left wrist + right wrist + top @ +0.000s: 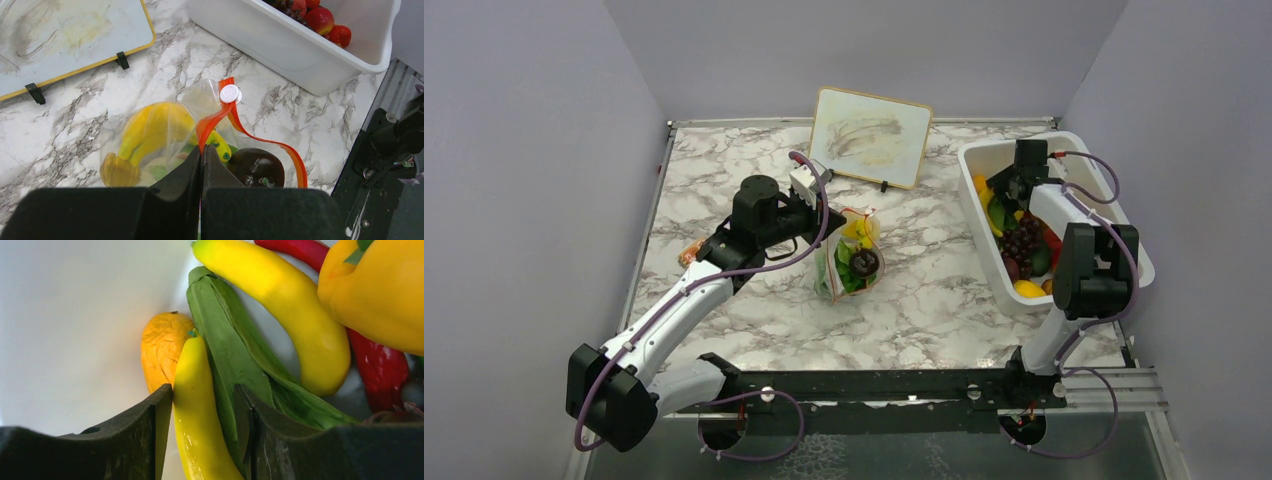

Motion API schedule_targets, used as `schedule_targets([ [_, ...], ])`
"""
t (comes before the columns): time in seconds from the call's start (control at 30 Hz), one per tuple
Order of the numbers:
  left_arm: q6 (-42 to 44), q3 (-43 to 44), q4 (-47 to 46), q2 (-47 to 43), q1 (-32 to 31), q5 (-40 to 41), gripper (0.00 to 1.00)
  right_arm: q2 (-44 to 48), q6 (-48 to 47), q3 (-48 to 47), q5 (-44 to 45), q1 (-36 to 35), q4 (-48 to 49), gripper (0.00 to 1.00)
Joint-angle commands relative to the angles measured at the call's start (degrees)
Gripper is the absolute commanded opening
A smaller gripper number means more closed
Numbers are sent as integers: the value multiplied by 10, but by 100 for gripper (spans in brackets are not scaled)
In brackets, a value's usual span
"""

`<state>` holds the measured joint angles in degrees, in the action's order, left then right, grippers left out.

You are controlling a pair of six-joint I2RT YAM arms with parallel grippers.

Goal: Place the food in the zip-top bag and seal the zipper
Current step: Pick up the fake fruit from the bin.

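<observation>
The clear zip-top bag (849, 262) stands mid-table with yellow bananas (150, 130), an orange piece (117, 172) and a dark round fruit (257, 167) inside. Its red-orange zipper (268, 142) hangs open in a loop, with a white slider (229, 93) at the far end. My left gripper (201, 152) (822, 208) is shut on the zipper strip at the bag's back left edge. My right gripper (202, 395) (1006, 195) is down in the white tub (999, 147), closing around a yellow banana (200, 430) with a green leaf (225, 340) against one finger.
The tub also holds an orange piece (160, 347), a second yellow banana (285, 305), a yellow pepper (375, 290), a red chili (380, 365) and grapes (1022, 240). A whiteboard (871, 135) stands at the back. A small orange card (689, 252) lies beside the left arm.
</observation>
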<state>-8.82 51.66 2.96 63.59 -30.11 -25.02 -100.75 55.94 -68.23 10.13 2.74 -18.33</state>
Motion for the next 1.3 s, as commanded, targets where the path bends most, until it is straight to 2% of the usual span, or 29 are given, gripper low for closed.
schedule_targets([
  [0.0, 8, -3, -17, -11, 1, -3, 0, -17, 12, 10, -32, 3, 39, 47],
  [0.17, 9, -3, -17, -10, 1, -2, 0, -27, 14, 15, -41, 4, 50, 47],
  [0.5, 12, -4, -14, -18, 1, 0, 0, 13, -13, 45, -34, 4, 92, 32],
  [0.87, 14, -10, -13, -28, 0, 14, 0, 118, -66, 92, -25, 4, 154, 26],
  [1.27, 16, -13, -13, -27, 1, 17, 0, 218, -82, 117, -15, 4, 166, 24],
])
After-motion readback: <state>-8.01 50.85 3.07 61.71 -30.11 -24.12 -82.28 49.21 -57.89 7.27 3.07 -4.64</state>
